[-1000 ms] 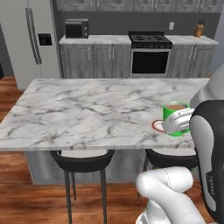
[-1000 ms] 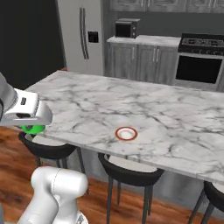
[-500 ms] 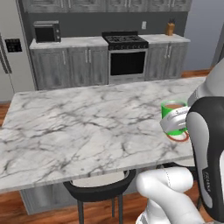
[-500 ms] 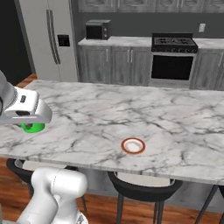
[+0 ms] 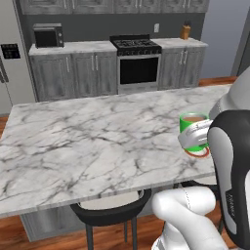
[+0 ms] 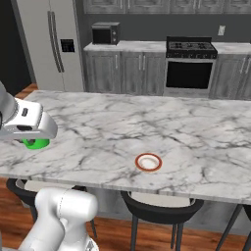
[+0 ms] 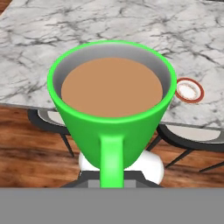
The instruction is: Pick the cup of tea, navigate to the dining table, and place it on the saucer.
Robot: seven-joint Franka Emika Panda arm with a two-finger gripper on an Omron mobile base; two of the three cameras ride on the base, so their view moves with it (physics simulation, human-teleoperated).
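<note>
The green cup of tea (image 7: 111, 114), full of brown liquid, is held upright in my gripper (image 5: 194, 138), handle toward the hand camera. In the right base view the hand (image 6: 28, 126) covers most of the cup (image 6: 35, 143), which hangs at the near left edge of the white marble dining table (image 6: 147, 127). The red-rimmed saucer (image 6: 148, 162) lies near the table's front edge, well to the cup's right. The hand view has the saucer (image 7: 189, 90) beyond and right of the cup. From the left base camera, a sliver of the saucer (image 5: 198, 155) peeks out under the hand.
Dark stools (image 6: 162, 208) stand tucked under the table's near edge, over wooden floor. Behind the table run grey cabinets with a stove (image 5: 136, 61), a microwave (image 5: 48, 35) and a steel fridge (image 6: 49, 46).
The whole scene has shifted in both base views as the base drove along the table. The cup stays held in the gripper, and the saucer appears slightly lower and further right in the right view.
</note>
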